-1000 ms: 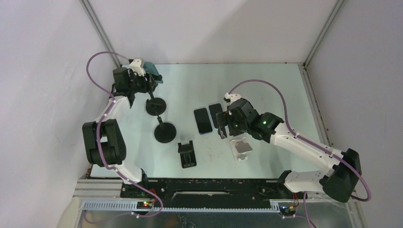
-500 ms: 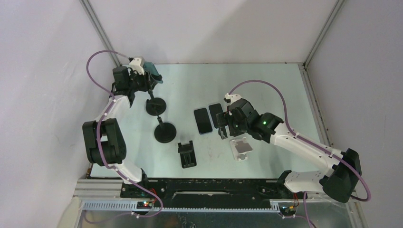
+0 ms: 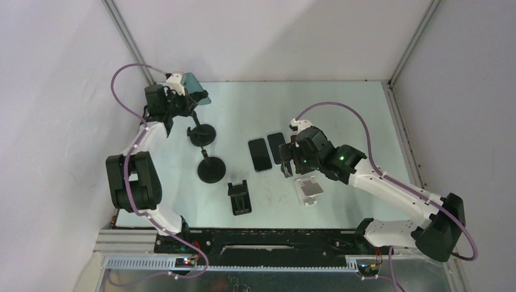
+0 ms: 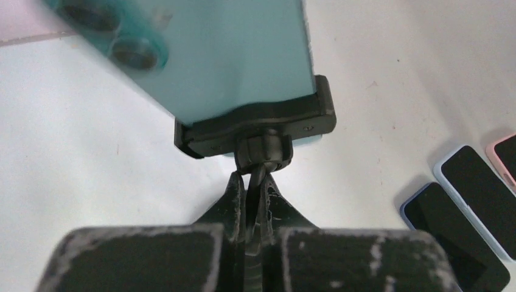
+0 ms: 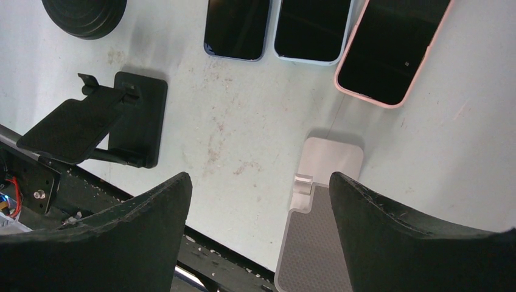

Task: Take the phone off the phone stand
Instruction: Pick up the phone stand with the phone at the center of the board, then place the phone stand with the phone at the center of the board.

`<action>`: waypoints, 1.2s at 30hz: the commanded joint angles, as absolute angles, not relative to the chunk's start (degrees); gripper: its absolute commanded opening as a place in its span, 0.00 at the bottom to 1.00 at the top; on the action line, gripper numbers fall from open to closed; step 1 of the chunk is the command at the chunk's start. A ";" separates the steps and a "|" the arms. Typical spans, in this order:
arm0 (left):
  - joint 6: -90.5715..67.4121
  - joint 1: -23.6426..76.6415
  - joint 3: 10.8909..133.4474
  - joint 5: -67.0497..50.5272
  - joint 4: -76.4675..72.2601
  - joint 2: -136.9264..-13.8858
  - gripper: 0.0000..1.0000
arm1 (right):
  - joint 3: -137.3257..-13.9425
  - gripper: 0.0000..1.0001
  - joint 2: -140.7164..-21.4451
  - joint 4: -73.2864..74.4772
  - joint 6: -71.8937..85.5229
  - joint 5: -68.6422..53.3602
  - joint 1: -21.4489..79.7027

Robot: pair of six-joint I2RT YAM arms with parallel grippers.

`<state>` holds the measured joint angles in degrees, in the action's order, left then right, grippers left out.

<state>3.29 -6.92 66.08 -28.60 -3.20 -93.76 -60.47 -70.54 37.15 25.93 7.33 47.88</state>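
The phone [image 3: 196, 84] is sitting in the phone stand [image 3: 201, 134] near the counter's far left corner, at about 10 o'clock in the top view. It is wearing a teal case and is showing its back to the left wrist camera [image 4: 213, 55], with two round lenses [image 4: 115, 36] lying toward 10 o'clock on it. It is hanging tilted, raised off the counter. The stand's black clamp [image 4: 255, 118] is gripping the phone's lower edge. Below the clamp, a ball joint is meeting a thin black stem. The stem is running down toward 5 o'clock to a round black base [image 3: 201, 135] resting flat on the counter.
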 commanded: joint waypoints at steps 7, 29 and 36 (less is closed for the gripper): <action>1.80 -6.07 71.71 -28.29 -5.81 -88.41 0.00 | -60.51 0.89 -65.37 36.74 26.92 10.16 46.36; 5.24 3.60 83.80 -32.09 -0.60 -79.83 0.00 | -60.41 0.89 -57.05 41.71 28.16 15.05 41.78; 6.09 11.43 81.63 -33.25 1.84 -73.17 0.00 | -55.91 0.89 -46.74 36.81 25.16 14.17 41.14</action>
